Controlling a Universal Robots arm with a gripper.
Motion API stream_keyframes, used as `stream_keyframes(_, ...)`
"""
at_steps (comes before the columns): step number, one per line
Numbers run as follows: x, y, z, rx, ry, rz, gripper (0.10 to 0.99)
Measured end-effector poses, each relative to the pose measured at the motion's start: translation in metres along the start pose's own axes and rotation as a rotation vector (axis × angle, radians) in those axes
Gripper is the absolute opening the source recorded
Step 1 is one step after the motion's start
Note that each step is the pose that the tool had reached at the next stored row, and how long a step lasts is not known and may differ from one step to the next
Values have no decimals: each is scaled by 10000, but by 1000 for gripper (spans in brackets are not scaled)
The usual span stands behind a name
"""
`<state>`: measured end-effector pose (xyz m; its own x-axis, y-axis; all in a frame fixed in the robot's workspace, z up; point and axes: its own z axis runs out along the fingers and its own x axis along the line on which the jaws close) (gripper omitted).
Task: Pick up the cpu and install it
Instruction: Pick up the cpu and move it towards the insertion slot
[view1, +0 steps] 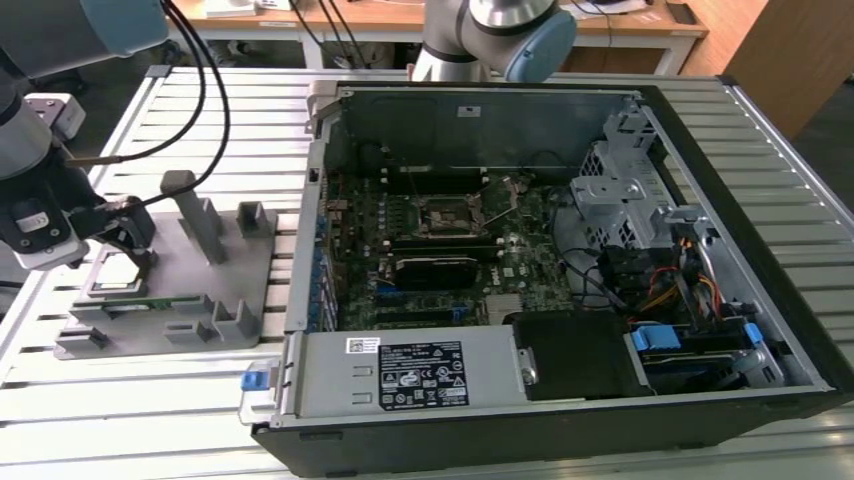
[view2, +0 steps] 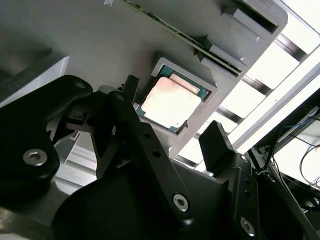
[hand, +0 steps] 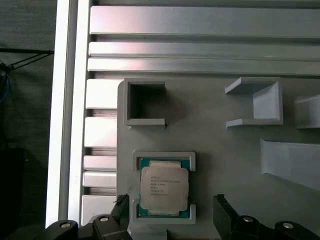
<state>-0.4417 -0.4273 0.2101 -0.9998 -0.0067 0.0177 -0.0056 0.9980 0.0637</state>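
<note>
We've got the black gripper (hand: 169, 201) pointing down over the matte grey plastic fixture block (hand: 220, 150). Its fingers (hand: 121, 206) are spread wide and holding nothing. The cpu (hand: 164, 187), a flat square chip with a smooth silvery lid and thin greenish rim, lies right between them in its raised-edge pocket, with a gap on each side. Well off to the exterior view's right is the open black metal computer case (view1: 534, 445).

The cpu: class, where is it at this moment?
The cpu sits in a square recess of the grey holder at the exterior view's left, outside the computer case, straddled by the open gripper.
</note>
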Motion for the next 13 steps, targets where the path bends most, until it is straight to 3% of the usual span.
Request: stream_keyframes(13,14,38,92,30,-5,60,761)
